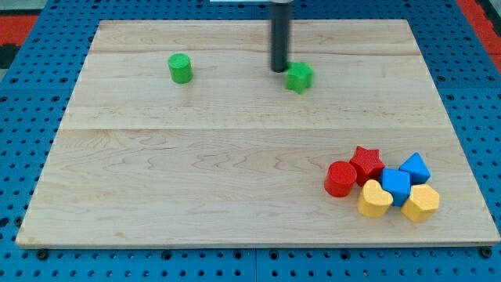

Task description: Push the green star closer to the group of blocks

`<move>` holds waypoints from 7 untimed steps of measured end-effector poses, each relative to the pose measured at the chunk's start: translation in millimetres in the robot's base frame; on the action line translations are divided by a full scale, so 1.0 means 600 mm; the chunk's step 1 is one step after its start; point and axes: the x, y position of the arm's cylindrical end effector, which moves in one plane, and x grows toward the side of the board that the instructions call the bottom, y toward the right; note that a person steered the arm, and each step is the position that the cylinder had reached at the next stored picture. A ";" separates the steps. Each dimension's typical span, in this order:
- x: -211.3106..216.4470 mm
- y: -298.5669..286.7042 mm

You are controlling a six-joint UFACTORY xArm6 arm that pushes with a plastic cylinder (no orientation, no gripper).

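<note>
- The green star [298, 77] sits in the upper middle of the frame, on the wooden tabletop [196, 180].
- My tip [279, 70] is right at the star's upper left side. It looks like it is touching the star, or almost.
- The tool is just a straight dark rod. It has no parts that spread or press together, so it pinches nothing. It can only push.
- The group of blocks is in the lower right of the frame. It has a red round block [340, 178], a red star [366, 164], two blue blocks [397, 186] [416, 168], a yellow heart [374, 199] and another yellow block [422, 203]. They sit packed close together.
- The star and the group are well apart, with bare wood between them.
- I think the job is only starting. The tip is on the good side of the star for a push down and to the right.
- What is left: slide the star across the wood until it is near the group.
- A green round block [180, 68] sits alone in the upper left of the frame. It is not part of this job.
- I can see no words, names or labels anywhere.
</note>
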 end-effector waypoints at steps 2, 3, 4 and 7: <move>0.134 0.086; 0.027 0.090; 0.002 0.132; 0.151 0.197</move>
